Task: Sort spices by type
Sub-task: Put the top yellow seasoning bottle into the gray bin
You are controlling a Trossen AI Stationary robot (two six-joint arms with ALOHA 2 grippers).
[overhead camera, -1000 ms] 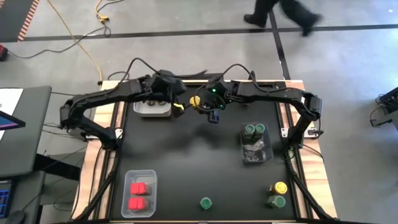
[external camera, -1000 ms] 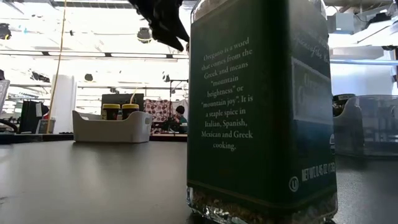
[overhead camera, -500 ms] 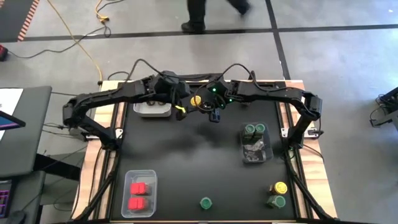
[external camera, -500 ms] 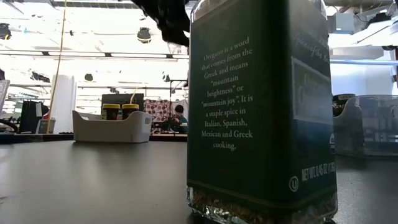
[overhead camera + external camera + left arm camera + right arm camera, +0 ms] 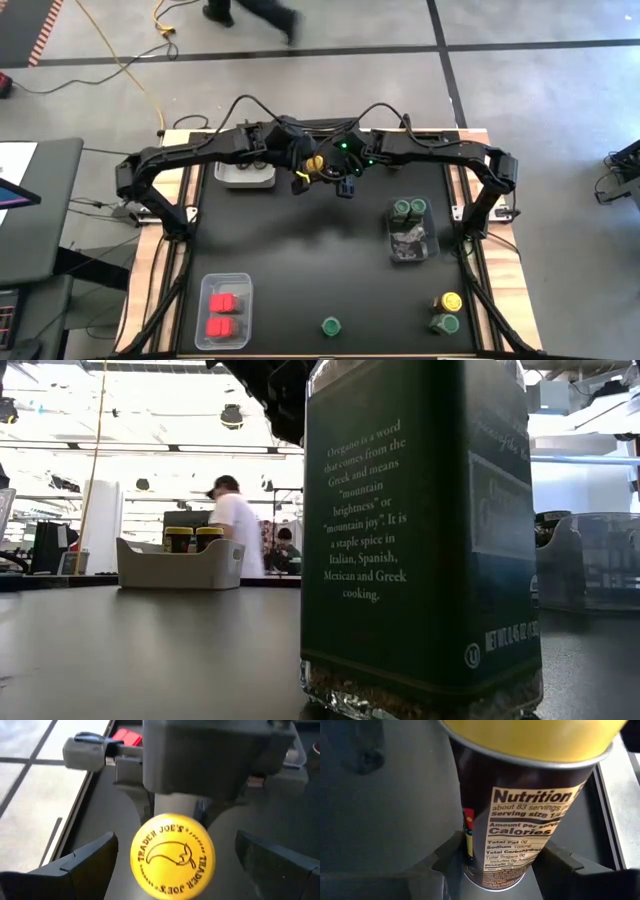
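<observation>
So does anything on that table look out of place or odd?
Near the front right corner, a yellow-lidded jar stands beside a green-lidded jar, two types together and unsorted. Another green-lidded jar stands alone at the front edge. Nothing looks spilled or tipped. The right gripper holds a yellow-lidded jar in mid-air.

Yellow-lidded jar (image 5: pixel 520 820) dark; oregano jar (image 5: pixel 420 540) green.

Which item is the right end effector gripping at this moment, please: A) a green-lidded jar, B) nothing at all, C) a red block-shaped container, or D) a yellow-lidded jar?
D: the right wrist view shows the right end effector closed around the dark body of the yellow-lidded jar, and the left wrist view shows the open left end effector on either side of its yellow lid.
</observation>
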